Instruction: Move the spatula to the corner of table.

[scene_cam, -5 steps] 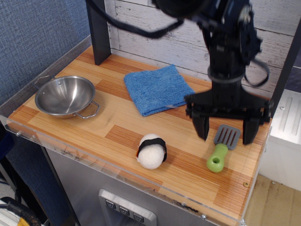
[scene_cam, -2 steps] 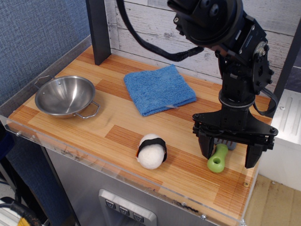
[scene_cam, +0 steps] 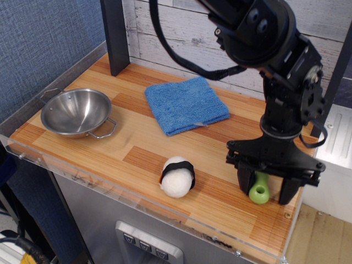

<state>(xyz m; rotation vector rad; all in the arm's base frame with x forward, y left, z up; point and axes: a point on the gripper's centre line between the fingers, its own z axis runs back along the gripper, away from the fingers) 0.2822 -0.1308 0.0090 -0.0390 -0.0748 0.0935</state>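
The spatula's lime-green handle (scene_cam: 259,188) lies on the plank table near its front right edge, hole end toward the front. Its grey slotted head is hidden behind my gripper. My gripper (scene_cam: 265,193) is lowered onto the table with one black finger (scene_cam: 244,181) left of the handle and the other on its right. The jaws straddle the handle with small gaps, so the gripper is open. The table corner (scene_cam: 102,65) at the black upright post (scene_cam: 114,36) is at the back left, far from the gripper.
A blue cloth (scene_cam: 185,103) lies at the back middle. A steel bowl (scene_cam: 76,112) stands at the left. A white rice ball with a black band (scene_cam: 177,176) sits near the front edge, left of the gripper. A clear acrylic rim (scene_cam: 110,190) lines the front.
My gripper has moved toward the front edge and down, from over the spatula's head to around its handle. The jaws have narrowed. The spatula has hardly moved.
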